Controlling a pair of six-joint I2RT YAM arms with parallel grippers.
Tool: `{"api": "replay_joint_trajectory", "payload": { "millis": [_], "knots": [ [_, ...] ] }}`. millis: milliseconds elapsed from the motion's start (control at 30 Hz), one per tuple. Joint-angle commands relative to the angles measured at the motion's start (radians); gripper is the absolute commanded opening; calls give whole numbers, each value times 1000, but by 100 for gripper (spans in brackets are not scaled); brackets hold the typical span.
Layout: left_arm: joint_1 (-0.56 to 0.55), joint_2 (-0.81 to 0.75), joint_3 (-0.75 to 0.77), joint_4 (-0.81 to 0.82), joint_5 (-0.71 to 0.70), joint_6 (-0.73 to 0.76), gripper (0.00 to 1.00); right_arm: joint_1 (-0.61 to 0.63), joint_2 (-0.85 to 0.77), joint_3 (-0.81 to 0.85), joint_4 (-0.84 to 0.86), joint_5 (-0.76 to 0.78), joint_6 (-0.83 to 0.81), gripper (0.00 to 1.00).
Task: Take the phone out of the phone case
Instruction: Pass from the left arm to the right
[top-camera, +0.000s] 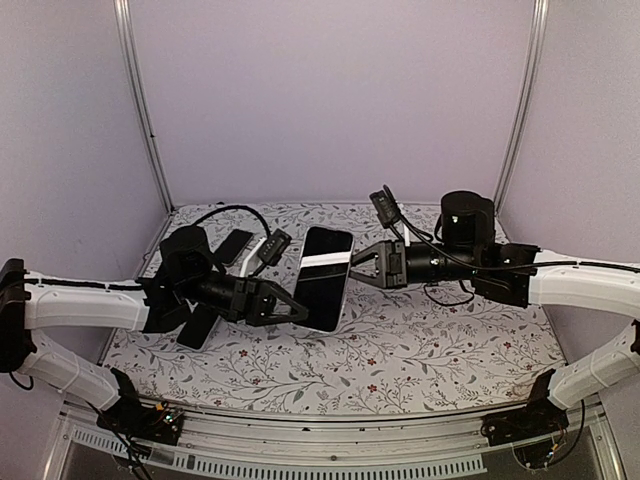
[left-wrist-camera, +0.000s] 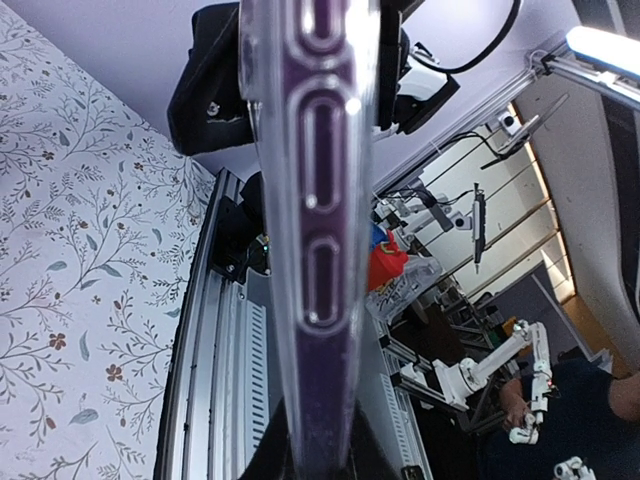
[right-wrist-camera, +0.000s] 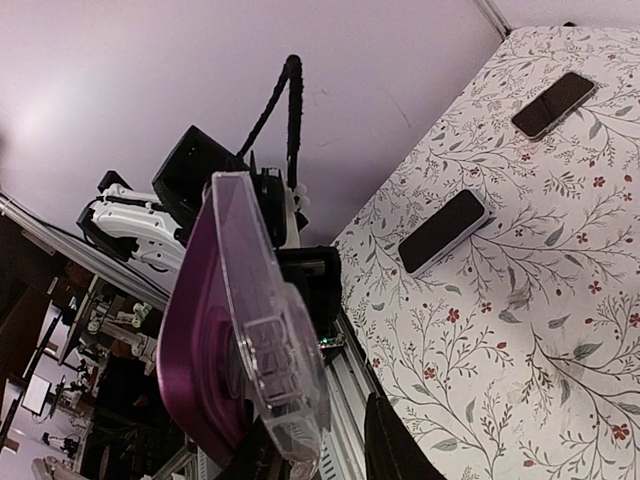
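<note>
Phone case (right-wrist-camera: 268, 310) and phone (right-wrist-camera: 205, 330) are up in the air above the middle of the worktop (top-camera: 420, 340), right between the two arms. The phone sits inside the clear case.

The left end effector (top-camera: 300, 308) is clamped tight on the near left edge of the case and holds the whole thing up. The right end effector (top-camera: 352, 265) is at the other long edge, on the right. Its two fingers stand apart, one on each side of that edge. In the right wrist view there is a gap between one finger and the case, so it grips nothing yet.

The long side of the case runs from the near edge of the worktop toward the back, tipped a little. So it lies crosswise to both arms, and each arm meets a long edge.

At the corner close to the right wrist camera, the clear shell looks a little lifted off the purple back. I think the right fingers should pinch only the shell there and pull it to the right, away from the left arm.
</note>
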Motion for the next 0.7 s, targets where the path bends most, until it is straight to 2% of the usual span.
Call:
{"api": "replay_joint_trajectory", "payload": {
  "millis": [0, 200, 333, 500, 600, 667],
  "knots": [
    [-1, 10, 103, 52, -97, 29, 0, 57, 57, -33, -66, 62, 21, 23],
    [3, 13, 88, -40, -189, 33, 0, 37, 75, -71, -3, 94, 88, 6],
    [4, 11, 87, -115, -262, 57, 10, 25, 76, -79, 6, 124, 106, 0],
    [14, 31, 98, -185, -332, 69, 21, -1, 83, -96, 16, 145, 124, 0],
    [17, 49, 101, -207, -358, 70, 23, -19, 88, -110, 24, 157, 128, 0],
    [18, 57, 103, -223, -380, 71, 32, -33, 92, -119, 25, 164, 128, 0]
  ]
}}
